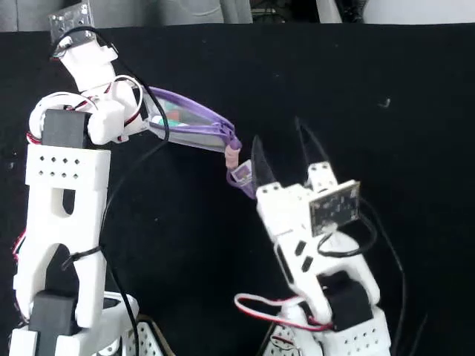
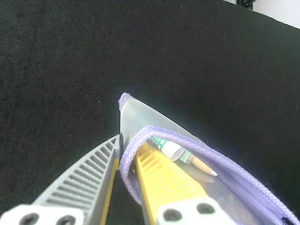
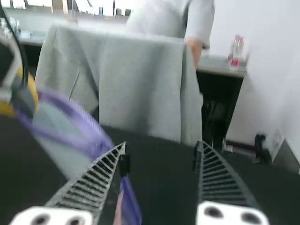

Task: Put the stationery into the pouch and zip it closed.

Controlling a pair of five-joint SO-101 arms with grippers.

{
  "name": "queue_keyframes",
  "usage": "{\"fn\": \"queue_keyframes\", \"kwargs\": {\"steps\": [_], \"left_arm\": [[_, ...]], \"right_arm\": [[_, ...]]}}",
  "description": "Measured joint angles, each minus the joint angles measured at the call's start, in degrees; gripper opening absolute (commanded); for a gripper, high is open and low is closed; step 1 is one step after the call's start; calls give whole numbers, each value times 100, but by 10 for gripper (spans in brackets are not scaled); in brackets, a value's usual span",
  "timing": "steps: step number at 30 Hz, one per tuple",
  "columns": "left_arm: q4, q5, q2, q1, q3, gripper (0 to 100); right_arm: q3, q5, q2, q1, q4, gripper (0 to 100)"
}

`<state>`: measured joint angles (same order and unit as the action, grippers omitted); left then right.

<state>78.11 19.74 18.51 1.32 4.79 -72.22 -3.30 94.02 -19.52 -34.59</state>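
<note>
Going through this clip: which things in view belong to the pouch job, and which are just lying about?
Job:
- pouch, held off the table by the shut left gripper
- pencil and white-and-green item inside it
- zip pull
- right gripper, open, close to the pull

Lying about:
- grey cloth draped behind the black table
- bottle on the far counter

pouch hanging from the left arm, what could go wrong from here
1. The left gripper pinches the pouch at one end only, its yellow finger seemingly inside the mouth; a tug on the zip could drag the pouch free or jam against that finger.
2. The right gripper is open with the zip pull close by one finger, not centred in the gap, so closing may miss it.
3. The pencil lies tip-first near the opening and could snag the zip.
</note>
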Motion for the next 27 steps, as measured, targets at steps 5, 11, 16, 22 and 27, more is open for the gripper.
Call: {"fn": "queue_keyframes", "kwargs": {"steps": [5, 11, 16, 22, 27], "left_arm": [[0, 0, 0, 0, 0, 30], [0, 0, 0, 0, 0, 30], [0, 0, 0, 0, 0, 30], [0, 0, 0, 0, 0, 30], [0, 0, 0, 0, 0, 30]], "right_arm": [[-1152, 0, 475, -554, -35, 205], [-2145, 0, 492, -738, 1160, 202], [-2330, 0, 492, -738, 1688, 76], [-2347, 0, 492, -738, 1987, 105], [-2356, 9, 492, -695, 2057, 247]]}}
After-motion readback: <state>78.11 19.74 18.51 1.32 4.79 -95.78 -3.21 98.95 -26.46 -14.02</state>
